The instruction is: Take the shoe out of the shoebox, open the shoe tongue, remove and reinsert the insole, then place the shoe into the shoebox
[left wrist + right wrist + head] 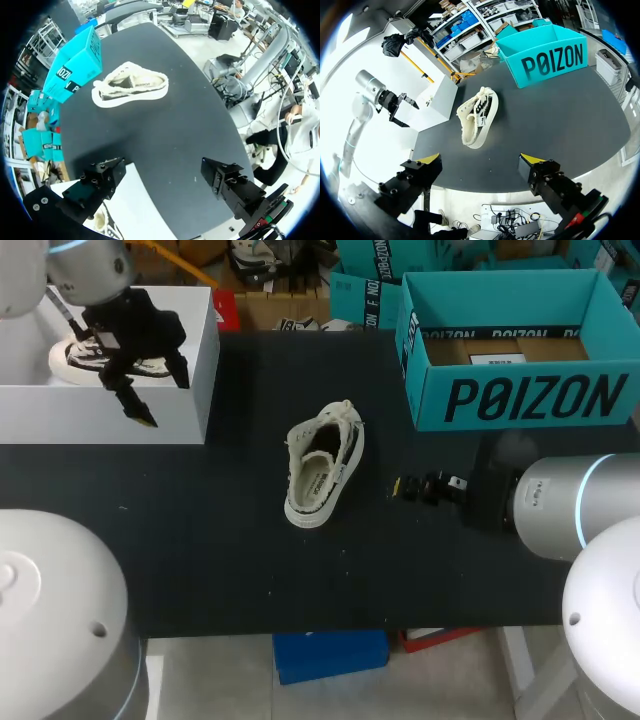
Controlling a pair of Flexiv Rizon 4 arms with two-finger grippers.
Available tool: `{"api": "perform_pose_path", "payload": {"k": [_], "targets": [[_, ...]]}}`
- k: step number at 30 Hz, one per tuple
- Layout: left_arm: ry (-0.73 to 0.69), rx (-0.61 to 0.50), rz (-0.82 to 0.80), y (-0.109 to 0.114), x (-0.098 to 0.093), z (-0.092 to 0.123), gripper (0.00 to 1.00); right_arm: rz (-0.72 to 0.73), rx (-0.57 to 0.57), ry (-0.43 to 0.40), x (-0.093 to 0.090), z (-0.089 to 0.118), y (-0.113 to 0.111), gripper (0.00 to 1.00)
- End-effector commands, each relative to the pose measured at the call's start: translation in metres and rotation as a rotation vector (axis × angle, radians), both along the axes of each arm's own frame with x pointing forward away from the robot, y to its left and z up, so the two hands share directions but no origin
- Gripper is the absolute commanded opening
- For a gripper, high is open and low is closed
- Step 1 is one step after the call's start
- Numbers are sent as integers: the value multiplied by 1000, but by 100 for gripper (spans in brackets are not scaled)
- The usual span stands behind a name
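Your right gripper (480, 162) hung well above the table (200, 540), near the shoe (322, 465) on its right, fingers spread wide and holding nothing. You had the left gripper (163, 395) well away above the white box (100, 410), also gaping and empty. With the shoe out on the table, apart from the teal shoebox (520, 400), I judged that opening the tongue was the step in hand (whether the insole sat inside, I couldn't tell). The next move probably called for one gripper to pin the shoe while the other lifted the tongue. It was a cream low-top with a dark side stripe, standing upright on its sole, likely soft and prone to sliding.
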State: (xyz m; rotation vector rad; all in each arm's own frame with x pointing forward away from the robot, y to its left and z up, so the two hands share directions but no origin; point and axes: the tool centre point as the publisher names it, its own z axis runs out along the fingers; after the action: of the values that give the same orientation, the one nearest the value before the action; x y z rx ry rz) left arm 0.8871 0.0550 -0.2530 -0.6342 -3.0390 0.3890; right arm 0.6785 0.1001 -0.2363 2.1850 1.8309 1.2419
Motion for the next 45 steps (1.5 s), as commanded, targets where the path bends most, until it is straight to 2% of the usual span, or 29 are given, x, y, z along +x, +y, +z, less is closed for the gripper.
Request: {"api": "perform_pose_path", "payload": {"k": [1,4,11,18,31,45], "targets": [[-6,1,2,0,-2,0,100,-10,3,-9,-1,-4,4,100],[-6,1,2,0,-2,0,100,-10,3,-9,-1,-4,4,100],[-6,1,2,0,-2,0,100,127,-272,81,42,1,8,100],[-6,1,2,0,-2,0,100,188,-432,146,72,-11,9,100],[-6,1,2,0,-2,0,100,274,-508,263,125,-43,20,100],[-6,1,2,0,-2,0,100,341,-526,350,171,-90,55,100]]}}
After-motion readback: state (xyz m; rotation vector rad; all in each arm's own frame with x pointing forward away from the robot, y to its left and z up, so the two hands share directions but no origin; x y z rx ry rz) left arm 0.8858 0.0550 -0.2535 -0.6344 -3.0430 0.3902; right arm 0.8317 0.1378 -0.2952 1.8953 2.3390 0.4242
